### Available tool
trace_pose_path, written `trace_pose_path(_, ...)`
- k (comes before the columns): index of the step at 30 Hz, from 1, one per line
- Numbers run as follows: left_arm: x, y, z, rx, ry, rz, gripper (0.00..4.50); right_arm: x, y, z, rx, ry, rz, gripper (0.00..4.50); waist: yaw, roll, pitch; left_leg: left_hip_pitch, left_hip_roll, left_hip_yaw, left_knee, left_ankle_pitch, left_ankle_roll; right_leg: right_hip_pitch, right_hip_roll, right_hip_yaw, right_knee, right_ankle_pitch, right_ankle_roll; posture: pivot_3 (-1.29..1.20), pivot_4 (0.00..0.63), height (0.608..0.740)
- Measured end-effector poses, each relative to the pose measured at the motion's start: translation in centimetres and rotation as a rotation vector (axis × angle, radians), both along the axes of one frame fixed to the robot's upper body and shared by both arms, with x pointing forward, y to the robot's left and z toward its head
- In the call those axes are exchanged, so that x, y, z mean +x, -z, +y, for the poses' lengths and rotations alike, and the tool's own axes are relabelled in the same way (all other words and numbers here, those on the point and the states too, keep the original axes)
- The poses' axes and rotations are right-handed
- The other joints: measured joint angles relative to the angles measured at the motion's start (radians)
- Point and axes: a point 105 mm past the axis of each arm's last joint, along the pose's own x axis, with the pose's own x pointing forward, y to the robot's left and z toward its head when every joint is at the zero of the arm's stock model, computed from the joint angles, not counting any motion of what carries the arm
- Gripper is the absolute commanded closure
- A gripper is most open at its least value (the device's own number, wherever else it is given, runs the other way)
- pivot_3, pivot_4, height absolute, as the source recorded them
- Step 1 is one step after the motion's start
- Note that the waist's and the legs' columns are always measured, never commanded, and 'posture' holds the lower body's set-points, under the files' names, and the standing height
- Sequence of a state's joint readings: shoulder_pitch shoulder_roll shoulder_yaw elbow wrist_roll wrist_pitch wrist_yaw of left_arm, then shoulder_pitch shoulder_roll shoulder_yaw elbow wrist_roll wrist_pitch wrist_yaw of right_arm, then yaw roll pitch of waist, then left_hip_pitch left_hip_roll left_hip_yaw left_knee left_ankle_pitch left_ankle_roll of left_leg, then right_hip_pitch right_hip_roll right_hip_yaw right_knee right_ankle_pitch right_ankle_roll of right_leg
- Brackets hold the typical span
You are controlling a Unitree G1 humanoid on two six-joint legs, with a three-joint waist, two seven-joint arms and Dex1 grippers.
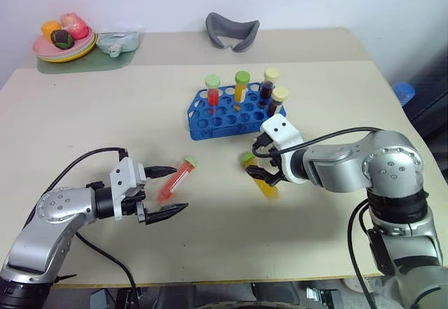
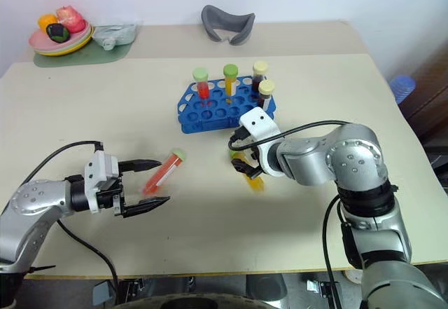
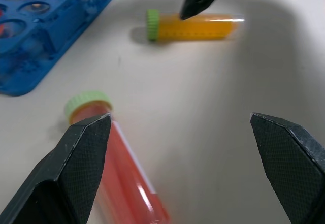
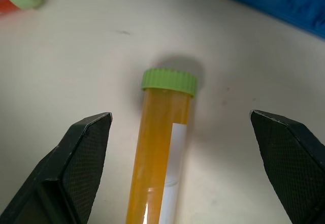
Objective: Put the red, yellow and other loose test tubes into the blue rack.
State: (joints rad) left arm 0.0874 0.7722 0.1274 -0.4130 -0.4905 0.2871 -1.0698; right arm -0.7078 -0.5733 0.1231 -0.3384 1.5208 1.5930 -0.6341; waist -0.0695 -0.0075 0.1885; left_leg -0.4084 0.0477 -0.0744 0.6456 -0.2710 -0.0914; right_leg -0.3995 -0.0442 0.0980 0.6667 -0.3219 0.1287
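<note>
Left gripper [image 1: 163, 192]: jaws open, red tube [image 1: 176, 179] lying between them on tabletop [image 1: 84, 120]. Right gripper [image 4: 185, 170]: jaws open astride yellow tube [image 4: 161, 148]. Blue rack [image 1: 224, 116] beyond.

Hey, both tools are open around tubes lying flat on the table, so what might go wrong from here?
1. The red tube lies off-centre, close to one finger of the left tool; closing may roll it away.
2. The right tool straddles the yellow tube lying flat; a lift could leave it tilted for the blue rack.
3. Four tubes already stand in the rack; an arm could knock them.
</note>
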Motion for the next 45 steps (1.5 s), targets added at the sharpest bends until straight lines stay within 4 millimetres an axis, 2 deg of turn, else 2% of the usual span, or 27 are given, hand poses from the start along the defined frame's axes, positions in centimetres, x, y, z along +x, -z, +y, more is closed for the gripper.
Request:
trace_pose_path(6, -0.5, 0.7, -0.3, 0.016, 0.014, 0.005, 0.0, -0.4, 0.6, 1.2, -0.008, 0.055, 0.087, 0.06, -0.002, 0.0, 0.0, 0.0, 0.0, 0.0, 0.0, 0.0, 0.0, 0.0, 0.0, 0.0, 0.0, 0.0, 0.0, 0.0, 0.15, 0.74)
trace_pose_path(13, -0.1, 0.0, -0.9, 0.018, 0.014, -0.02, 0.0, 0.6, 0.8, 1.2, -0.03, 0.169, 0.104, 0.06, 0.0, 0.0, 0.0, 0.0, 0.0, 0.0, 0.0, 0.0, 0.0, 0.0, 0.0, 0.0, 0.0, 0.0, 0.0, 0.0, 0.15, 0.74)
trace_pose_path(16, 0.3, -0.3, -1.0, 0.018, 0.005, -0.028, 0.0, 0.9, 1.2, 1.0, -0.036, 0.199, 0.119, 0.9, -0.001, 0.0, 0.0, 0.0, 0.0, 0.0, 0.0, 0.0, 0.0, 0.0, 0.0, 0.0, 0.0, 0.0, 0.0, 0.0, 0.15, 0.74)
trace_pose_path(21, 0.6, -0.6, -1.1, 0.019, 0.005, -0.033, 0.0, 1.0, 1.5, 0.8, -0.045, 0.213, 0.131, 3.35, -0.001, 0.0, 0.0, 0.0, 0.0, 0.0, 0.0, 0.0, 0.0, -0.001, 0.001, 0.0, 0.0, 0.0, 0.0, 0.0, 0.15, 0.74)
trace_pose_path(29, 0.6, 0.4, -0.3, 0.017, -0.007, -0.01, 0.0, 1.1, 1.1, 1.1, -0.051, 0.203, 0.111, 3.35, -0.001, 0.0, 0.0, -0.001, 0.0, 0.0, 0.0, 0.0, 0.0, -0.001, 0.0, 0.0, 0.0, 0.0, 0.0, 0.0, 0.15, 0.74)
trace_pose_path(31, 0.5, 0.7, -0.1, 0.018, -0.012, -0.008, 0.0, 1.2, 0.2, 1.5, -0.036, 0.17, 0.073, 3.35, -0.001, 0.0, 0.0, -0.001, 0.0, 0.0, 0.0, 0.0, 0.0, -0.002, 0.001, 0.0, 0.0, 0.0, 0.0, 0.0, 0.15, 0.74)
trace_pose_path(33, 0.5, 1.0, 0.2, 0.023, -0.022, -0.007, 0.0, 1.2, -2.0, 2.6, 0.019, 0.09, -0.032, 3.35, 0.0, 0.0, 0.0, -0.001, 0.001, 0.0, -0.001, 0.0, 0.0, -0.003, 0.001, 0.0, 0.0, 0.0, 0.0, 0.0, 0.15, 0.74)
trace_pose_path(36, 0.6, 1.1, 0.6, 0.025, -0.044, -0.011, 0.0, 1.6, -6.6, 4.2, 0.237, 0.023, -0.255, 3.35, 0.003, 0.0, 0.0, -0.002, 0.001, 0.0, -0.002, 0.0, 0.0, -0.003, 0.001, 0.0, -0.001, 0.0, 0.0, 0.0, 0.15, 0.74)
trace_pose_path(38, 0.7, 1.1, 0.7, 0.007, -0.066, -0.015, 0.0, 2.4, -10.1, 4.3, 0.435, 0.034, -0.443, 3.35, 0.005, 0.0, 0.0, -0.002, 0.0, 0.0, -0.002, 0.0, 0.0, -0.003, 0.001, 0.0, -0.001, 0.0, 0.0, 0.0, 0.15, 0.74)
trace_pose_path(39, 0.8, 1.1, 0.8, -0.002, -0.075, -0.016, 0.0, 2.7, -11.2, 4.0, 0.49, 0.041, -0.516, 3.35, 0.006, 0.0, 0.0, -0.002, 0.0, 0.0, -0.002, 0.0, 0.0, -0.003, 0.0, 0.0, -0.001, 0.0, 0.0, 0.0, 0.15, 0.74)
trace_pose_path(42, 1.3, 0.7, 0.5, -0.046, -0.092, -0.028, 0.0, 3.9, -12.4, 3.1, 0.601, 0.057, -0.716, 3.35, 0.007, 0.0, 0.0, -0.002, 0.0, 0.0, -0.001, 0.0, 0.0, -0.003, 0.0, 0.0, -0.001, 0.0, 0.0, 0.0, 0.15, 0.74)
trace_pose_path(45, 2.3, -0.2, 0.2, -0.086, -0.107, -0.065, 0.0, 5.8, -11.1, 2.5, 0.617, 0.115, -0.861, 3.35, 0.0, 0.0, 0.0, -0.001, 0.0, 0.0, -0.001, 0.0, 0.0, -0.002, 0.001, 0.0, 0.0, 0.0, 0.0, 0.0, 0.15, 0.74)
